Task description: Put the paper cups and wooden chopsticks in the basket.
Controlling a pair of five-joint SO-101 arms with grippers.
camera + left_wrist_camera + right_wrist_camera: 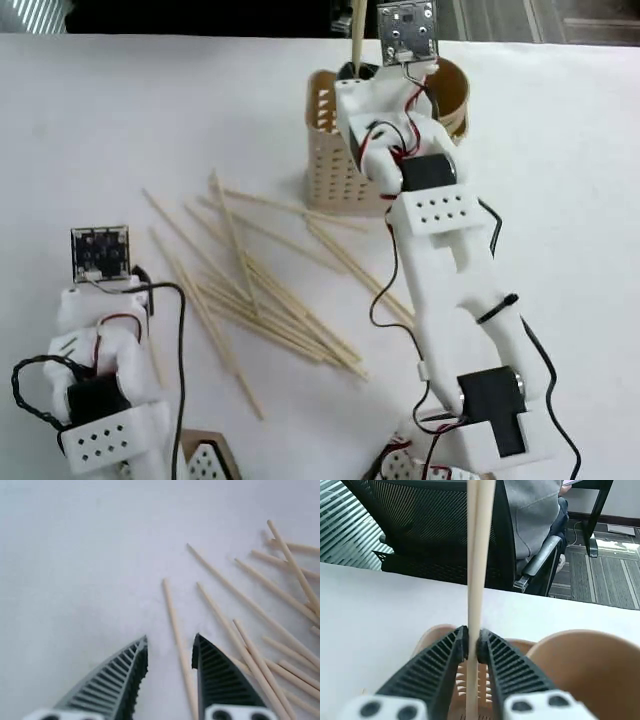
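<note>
My right gripper (pixel 472 642) is shut on two wooden chopsticks (pixel 479 555) and holds them upright over the beige lattice basket (pixel 335 170) at the back of the table. The same chopsticks stick up above the basket in the high view. Brown paper cups (pixel 455 95) stand in or against the basket under the right arm, and their rims (pixel 585 670) lie just below the fingers. Several loose chopsticks (pixel 260 290) lie scattered mid-table. My left gripper (pixel 170 639) is open low over the table, with one chopstick (pixel 172 610) lying between its fingertips.
The right arm (pixel 450 260) stretches from the front edge across to the basket. The left arm (pixel 100 340) sits at the front left. Bare white table (pixel 120 120) lies to the left. An office chair (pixel 435 525) stands beyond the far edge.
</note>
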